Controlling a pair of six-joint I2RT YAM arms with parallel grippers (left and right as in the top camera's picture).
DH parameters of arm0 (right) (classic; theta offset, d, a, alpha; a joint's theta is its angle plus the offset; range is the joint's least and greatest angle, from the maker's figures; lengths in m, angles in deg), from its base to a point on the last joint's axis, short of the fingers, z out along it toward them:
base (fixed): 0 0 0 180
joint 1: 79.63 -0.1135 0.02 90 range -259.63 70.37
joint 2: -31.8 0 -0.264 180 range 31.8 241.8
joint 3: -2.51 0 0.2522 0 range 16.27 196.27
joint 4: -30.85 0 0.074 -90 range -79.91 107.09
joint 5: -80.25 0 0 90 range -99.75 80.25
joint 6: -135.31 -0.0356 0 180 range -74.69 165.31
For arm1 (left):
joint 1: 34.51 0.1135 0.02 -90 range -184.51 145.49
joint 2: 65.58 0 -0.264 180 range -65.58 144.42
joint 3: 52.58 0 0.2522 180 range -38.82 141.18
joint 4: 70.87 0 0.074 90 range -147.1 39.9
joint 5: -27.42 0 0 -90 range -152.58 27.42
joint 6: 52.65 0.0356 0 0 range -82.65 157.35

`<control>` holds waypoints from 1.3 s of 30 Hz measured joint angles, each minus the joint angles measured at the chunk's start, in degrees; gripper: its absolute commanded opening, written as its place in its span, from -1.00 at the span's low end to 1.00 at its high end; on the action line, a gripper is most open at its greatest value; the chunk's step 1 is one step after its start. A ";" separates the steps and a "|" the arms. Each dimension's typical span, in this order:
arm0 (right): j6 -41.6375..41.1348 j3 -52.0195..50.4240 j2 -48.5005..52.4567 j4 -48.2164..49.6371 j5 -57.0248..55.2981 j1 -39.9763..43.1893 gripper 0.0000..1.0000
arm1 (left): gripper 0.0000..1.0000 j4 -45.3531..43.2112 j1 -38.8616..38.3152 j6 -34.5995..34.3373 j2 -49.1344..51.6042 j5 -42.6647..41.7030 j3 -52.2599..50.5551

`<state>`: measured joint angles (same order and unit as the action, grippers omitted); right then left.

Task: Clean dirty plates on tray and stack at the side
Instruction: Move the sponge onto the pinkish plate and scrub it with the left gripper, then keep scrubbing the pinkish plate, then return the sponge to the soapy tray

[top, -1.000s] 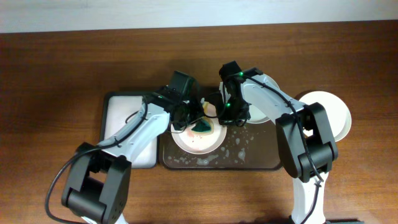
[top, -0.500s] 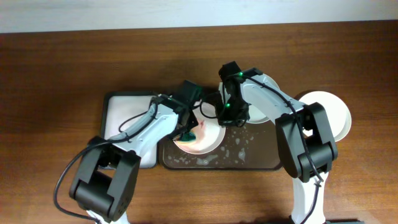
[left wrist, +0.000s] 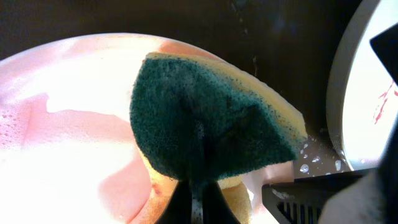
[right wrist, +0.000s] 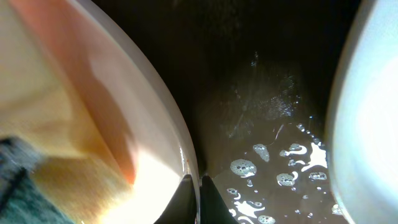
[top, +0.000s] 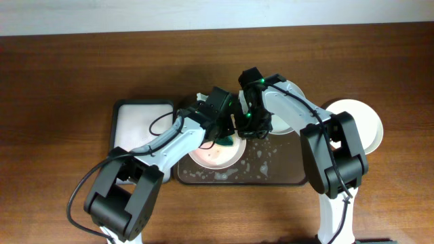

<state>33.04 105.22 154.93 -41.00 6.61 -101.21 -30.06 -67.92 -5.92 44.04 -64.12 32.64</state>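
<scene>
A smeared plate (top: 215,156) lies on the dark brown tray (top: 271,173). My left gripper (top: 222,137) is shut on a green and yellow sponge (left wrist: 211,124) and presses it on this plate (left wrist: 56,137), near its right side. My right gripper (top: 243,130) is shut on the plate's rim (right wrist: 186,155), holding it at the right edge. A second plate (top: 281,125) with red smears (left wrist: 382,102) lies on the tray behind my right arm. A third plate (top: 361,122) sits off the tray at the right.
A white tray with a black rim (top: 139,132) lies left of the brown tray. Soap suds (right wrist: 261,168) dot the brown tray's floor. The wooden table (top: 61,88) surrounds both trays.
My left gripper has moved the sponge rightward across the plate, from its left side toward the right gripper. The right arm has held still.
</scene>
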 measured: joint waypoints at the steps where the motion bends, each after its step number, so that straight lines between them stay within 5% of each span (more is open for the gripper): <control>1: 0.00 0.00 0.00 0.00 -0.02 0.00 -0.92 | -1.00 -0.02 -0.28 -0.02 0.00 2.71 0.00; 7: 0.02 -0.04 0.00 -0.37 0.02 0.00 -0.92 | -1.00 9.42 -0.24 0.02 -0.02 9.60 0.42; 11: 0.07 -0.04 0.02 -0.76 0.04 0.00 -0.92 | -1.00 15.56 2.99 4.90 -2.08 1.70 0.92; 15: 0.22 -0.04 0.02 -0.57 -0.02 0.00 -0.92 | -1.00 13.92 3.19 4.42 -5.79 -0.76 0.96; 18: 9.77 -0.09 0.02 2.29 -0.22 0.00 -0.92 | -1.00 13.90 2.23 3.54 -4.63 -1.09 0.96; 22: 14.95 -0.33 0.02 8.46 0.00 0.00 -0.51 | -1.00 12.59 2.14 3.41 -4.46 -1.11 0.96; 29: -4.15 3.58 0.07 -2.05 9.29 4.61 -0.39 | -1.00 10.64 2.14 7.28 -4.07 -0.81 0.85; 39: 3.72 -7.58 0.04 -0.81 23.43 9.07 -0.41 | -1.00 4.81 2.14 7.74 -0.63 -0.68 0.85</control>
<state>36.76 97.64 154.97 -41.81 30.04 -92.14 -25.25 -65.78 1.82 43.41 -64.79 33.50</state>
